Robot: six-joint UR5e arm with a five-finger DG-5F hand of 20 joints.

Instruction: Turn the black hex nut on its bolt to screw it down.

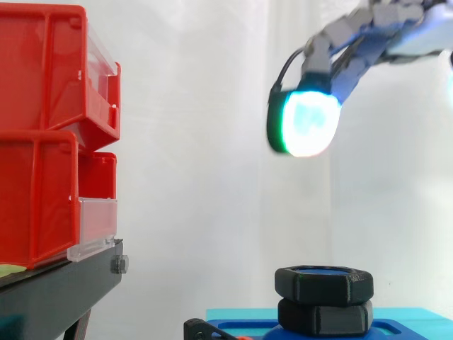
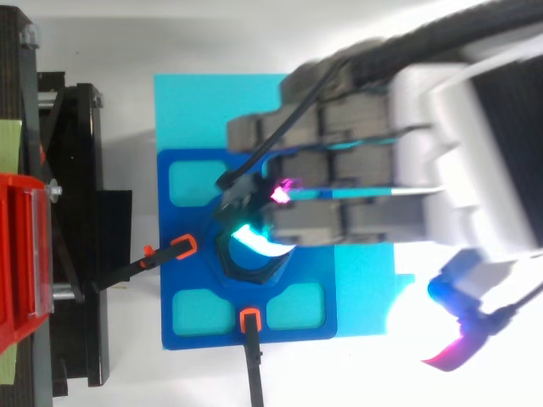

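Two black hex nuts are stacked on a blue bolt; the upper nut point(image 1: 323, 283) point(image 2: 248, 261) sits above the lower nut point(image 1: 324, 316) on a blue base plate point(image 2: 195, 288). My hand point(image 1: 368, 35) point(image 2: 339, 170) hovers well above the nut, touching nothing. Its fingers are extended and relaxed, and one glowing cyan-green fingertip point(image 1: 306, 122) points down over the nut. From above, the fingers cover the upper half of the nut. The thumb point(image 2: 462, 331) is spread out to the side, off the plate.
Red bins point(image 1: 49, 134) are stacked on a black stand point(image 1: 64, 290) at the left. Black clamps with orange tips point(image 2: 182, 248) point(image 2: 249, 320) hold the blue plate, which lies on a cyan board point(image 2: 212, 102).
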